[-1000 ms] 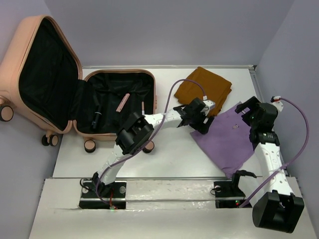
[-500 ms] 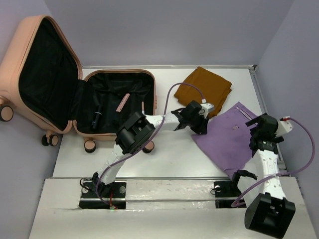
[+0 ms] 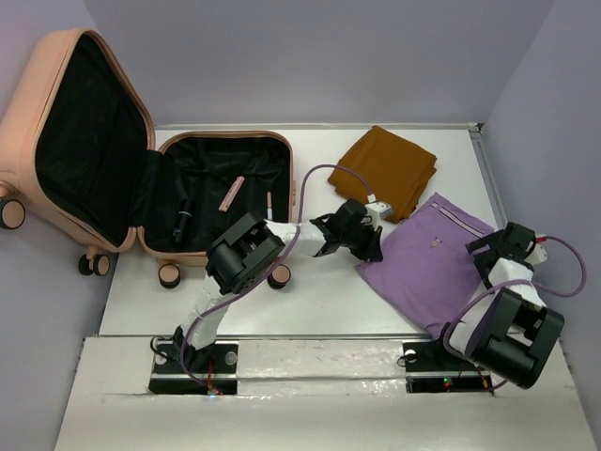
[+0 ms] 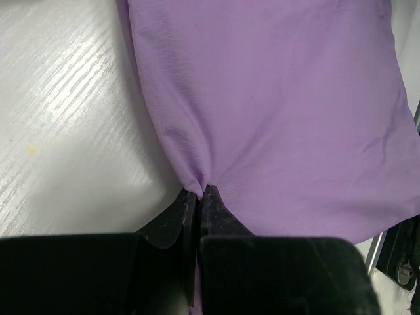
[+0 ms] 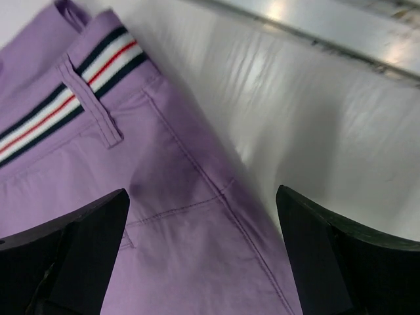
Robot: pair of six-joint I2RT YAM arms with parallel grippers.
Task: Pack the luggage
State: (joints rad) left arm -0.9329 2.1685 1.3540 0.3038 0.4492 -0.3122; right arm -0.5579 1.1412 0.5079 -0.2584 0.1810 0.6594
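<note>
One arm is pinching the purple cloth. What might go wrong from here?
1. The left end effector pinches only a small pucker at the purple cloth's edge; a pull might slip it free.
2. The right end effector hangs open above the cloth's other side, gripping nothing, so the cloth, lifted from one side, could unfold and drag.
3. The luggage lies open well off to the left; a trailing cloth may snag its rim on the way.

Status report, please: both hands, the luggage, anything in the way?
Left hand shut on purple garment edge. Right hand open over same garment. Luggage open, garment outside. Mustard cloth nearby, not gripped.
</note>
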